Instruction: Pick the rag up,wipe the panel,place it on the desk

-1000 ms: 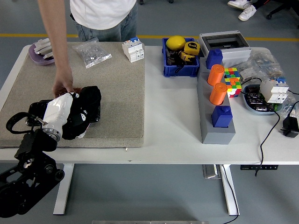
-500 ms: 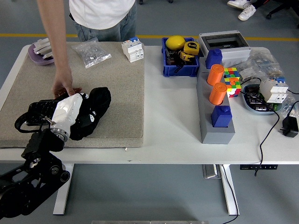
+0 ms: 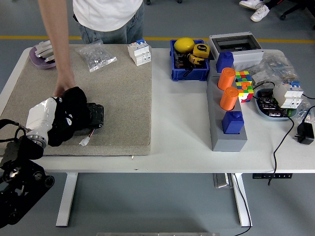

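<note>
1. At the lower left of the frame, the left hand (white at the wrist, black over the fingers) moves low over the beige mat.
2. Its fingers are buried in the black rag, closed around the cloth; single fingers cannot be told apart from it.
3. Under the rag sits a dark flat panel, its right end showing beside the cloth.
4. From the top of the frame a person's hand reaches down and touches the rag's upper left edge.
5. On the right half of the white table stands a grey block with two orange cylinders, well apart from the rag.
</note>
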Controlling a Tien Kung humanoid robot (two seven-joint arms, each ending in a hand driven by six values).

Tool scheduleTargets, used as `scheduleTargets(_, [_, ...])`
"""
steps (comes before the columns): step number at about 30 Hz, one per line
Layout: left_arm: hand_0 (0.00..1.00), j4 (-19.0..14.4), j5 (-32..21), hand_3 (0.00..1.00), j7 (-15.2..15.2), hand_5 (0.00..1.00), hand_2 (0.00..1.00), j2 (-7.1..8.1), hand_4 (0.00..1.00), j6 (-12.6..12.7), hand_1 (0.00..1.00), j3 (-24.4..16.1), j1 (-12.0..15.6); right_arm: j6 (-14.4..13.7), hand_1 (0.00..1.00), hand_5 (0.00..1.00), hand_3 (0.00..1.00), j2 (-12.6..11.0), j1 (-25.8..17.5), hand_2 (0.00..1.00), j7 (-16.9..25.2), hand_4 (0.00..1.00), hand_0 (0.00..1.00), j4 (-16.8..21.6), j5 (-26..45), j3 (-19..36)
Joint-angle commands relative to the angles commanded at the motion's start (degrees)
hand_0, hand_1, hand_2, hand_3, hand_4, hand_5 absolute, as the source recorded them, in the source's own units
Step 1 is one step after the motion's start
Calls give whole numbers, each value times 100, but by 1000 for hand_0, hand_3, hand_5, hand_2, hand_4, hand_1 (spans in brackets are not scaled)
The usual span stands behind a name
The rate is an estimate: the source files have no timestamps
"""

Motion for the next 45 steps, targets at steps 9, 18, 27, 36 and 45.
scheduleTargets(9, [235,209,106,524,26,2,539,144,330,-36,203,-460,148,-7,699,734,680,-1,10,708,-3,998,802,9,-26,33])
scheduleTargets(18, [235,375,205,527,20,2,541,224,346,-35,204,-1080,352,-9,699,734,679,3,-5,707,-5,998,802,10,-46,63])
scheduleTargets(27, [235,634,219,526,-49,2,540,328,340,10,207,-1404,451,-22,699,734,678,4,-13,708,-5,998,801,21,-73,85])
scheduleTargets(36, [286,1562,-342,528,-1068,2,539,652,343,325,308,-1038,46,-42,698,734,678,0,26,707,-12,998,802,56,-104,65])
scheduleTargets(45, [340,2672,-1275,528,-2492,2,539,993,340,336,390,-362,-438,-55,698,734,678,-21,44,707,-23,998,802,78,-129,55])
